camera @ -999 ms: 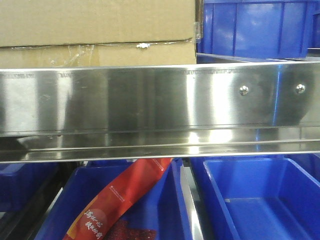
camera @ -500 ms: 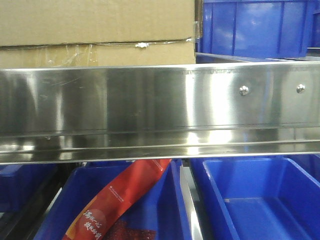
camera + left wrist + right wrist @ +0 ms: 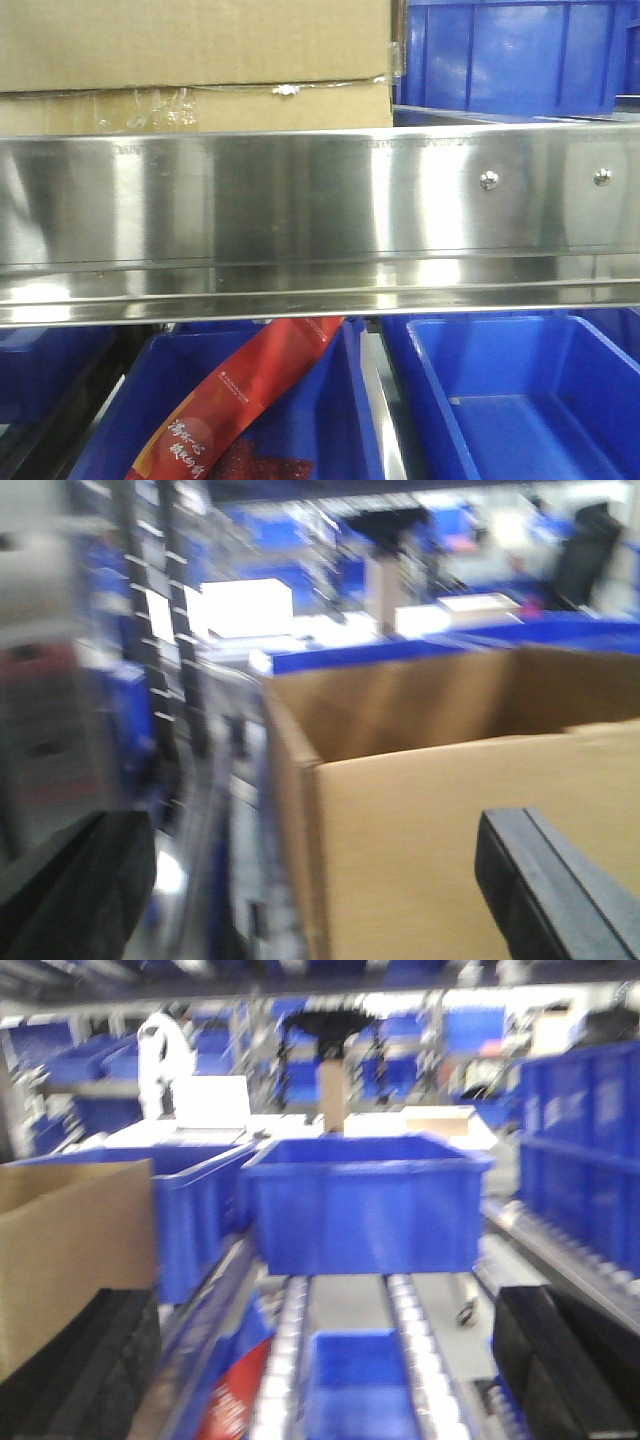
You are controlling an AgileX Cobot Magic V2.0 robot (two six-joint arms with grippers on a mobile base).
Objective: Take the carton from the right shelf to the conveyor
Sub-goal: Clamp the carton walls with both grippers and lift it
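Observation:
The carton (image 3: 190, 50) stands on the right shelf (image 3: 300, 200), behind its shiny steel front rail, at the top left of the front view. In the blurred left wrist view the carton (image 3: 450, 810) is open-topped, and its near corner lies between the wide-apart fingers of my open left gripper (image 3: 315, 900). The right finger (image 3: 555, 880) is in front of the carton's face. My right gripper (image 3: 320, 1380) is open and holds nothing. The carton (image 3: 70, 1250) is just beyond its left finger (image 3: 90, 1370). The conveyor is out of view.
Blue bins (image 3: 500, 55) stand beside the carton on the same shelf level. Below the rail, a blue bin (image 3: 510, 400) is beside another holding a red packet (image 3: 240, 400). Ahead of the right gripper are a large blue bin (image 3: 365, 1200), roller tracks (image 3: 285, 1350) and a small blue bin (image 3: 360, 1380).
The front view is almost unchanged: only the reflections on the steel rail shift slightly. The carton stays in place.

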